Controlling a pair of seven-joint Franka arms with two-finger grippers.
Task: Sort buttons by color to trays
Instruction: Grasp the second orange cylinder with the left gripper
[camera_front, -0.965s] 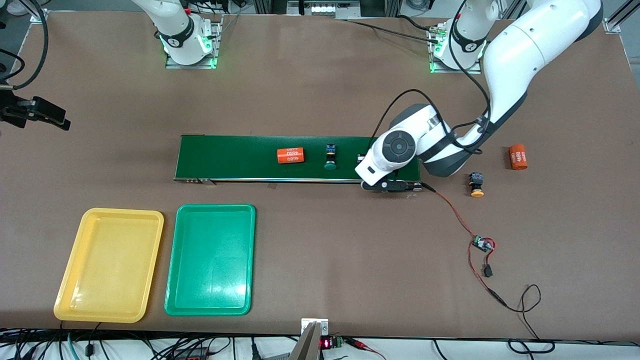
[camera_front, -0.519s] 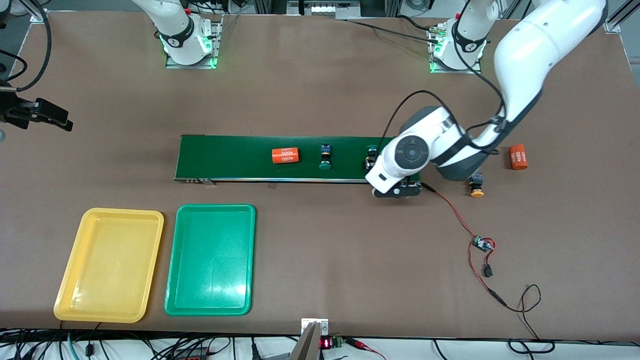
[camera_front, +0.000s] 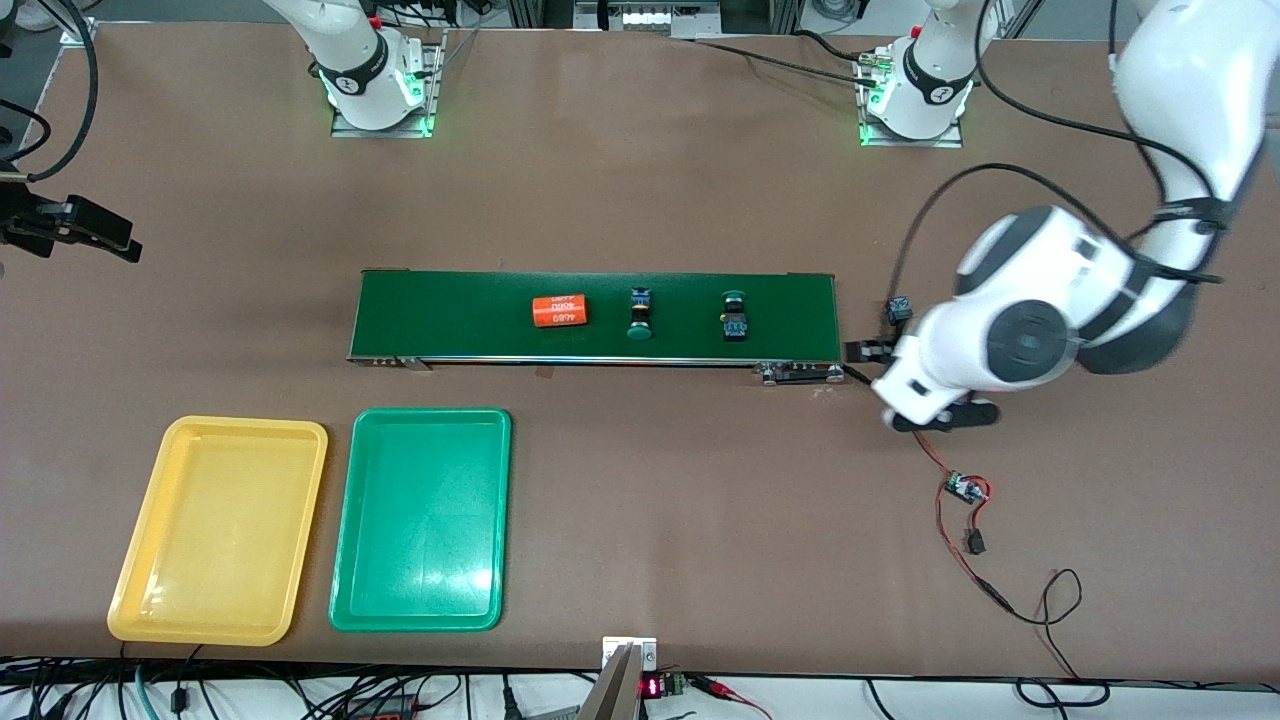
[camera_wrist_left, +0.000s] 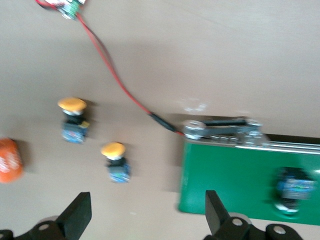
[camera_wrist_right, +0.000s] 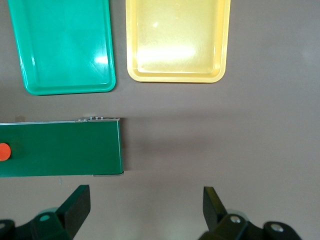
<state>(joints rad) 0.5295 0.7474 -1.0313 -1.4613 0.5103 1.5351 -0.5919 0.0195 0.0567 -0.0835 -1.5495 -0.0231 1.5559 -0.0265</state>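
Note:
Two green-capped buttons (camera_front: 639, 312) (camera_front: 735, 315) lie on the dark green conveyor belt (camera_front: 450, 310). Two yellow-orange buttons (camera_wrist_left: 73, 120) (camera_wrist_left: 116, 160) lie on the table just off the belt's end toward the left arm; in the front view only the blue body of one (camera_front: 898, 308) shows, the arm hides the other. My left gripper (camera_front: 942, 418) (camera_wrist_left: 146, 220) is open and empty over the table beside them. The yellow tray (camera_front: 220, 530) and green tray (camera_front: 422, 520) lie empty side by side, nearer the front camera. My right gripper (camera_front: 70, 225) (camera_wrist_right: 145, 207) waits open at the right arm's end.
An orange cylinder (camera_front: 559, 311) lies on the belt; another (camera_wrist_left: 9, 160) lies on the table by the yellow-orange buttons. A red wire with a small circuit board (camera_front: 965, 488) runs from the belt's end (camera_wrist_left: 220, 131) across the table.
My left gripper has moved off the belt toward the left arm's end of the table, uncovering a second green button on the belt. The cylinder and first green button drifted toward the right arm's end.

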